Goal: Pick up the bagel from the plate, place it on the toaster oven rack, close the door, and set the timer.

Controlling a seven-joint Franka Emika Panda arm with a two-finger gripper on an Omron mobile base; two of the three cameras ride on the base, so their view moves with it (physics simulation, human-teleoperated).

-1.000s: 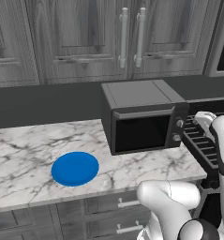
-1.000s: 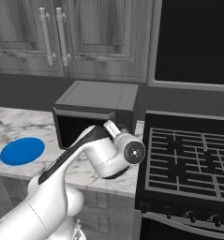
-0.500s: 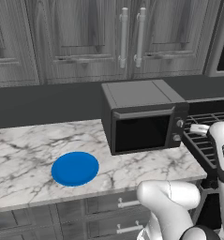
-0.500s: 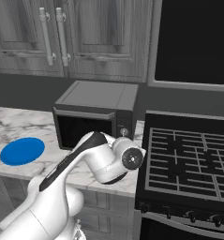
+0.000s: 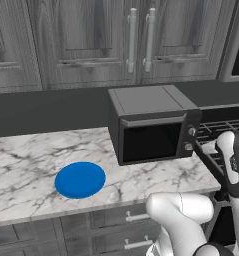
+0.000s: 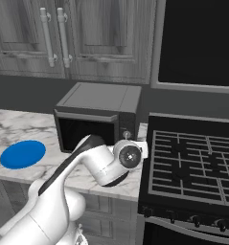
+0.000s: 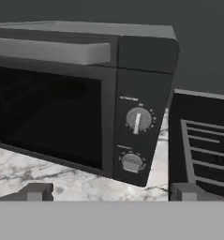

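Dark wood-grain cabinets with long bar handles run along the wall above a marble counter, and a black stove with a grid of burner grates stands at the counter's right end. On the counter, hard against the stove side, sits the toaster oven, a dark grey box with its door shut, the black glass window facing forward and the grey bar handle running along the door's top edge. The white arm rises from the base and bends in front of the oven's right side, level with the control panel. Well to the left of the oven, the blue plate lies flat on the marble near the counter's front edge with nothing lying on it. The bagel cannot be made out behind the dark glass. On the oven's right panel two round knobs are stacked, the upper knob with a pale pointer, the lower knob just beneath it. The gripper hangs just short of that panel, its fingertips spread wide apart and holding nothing.
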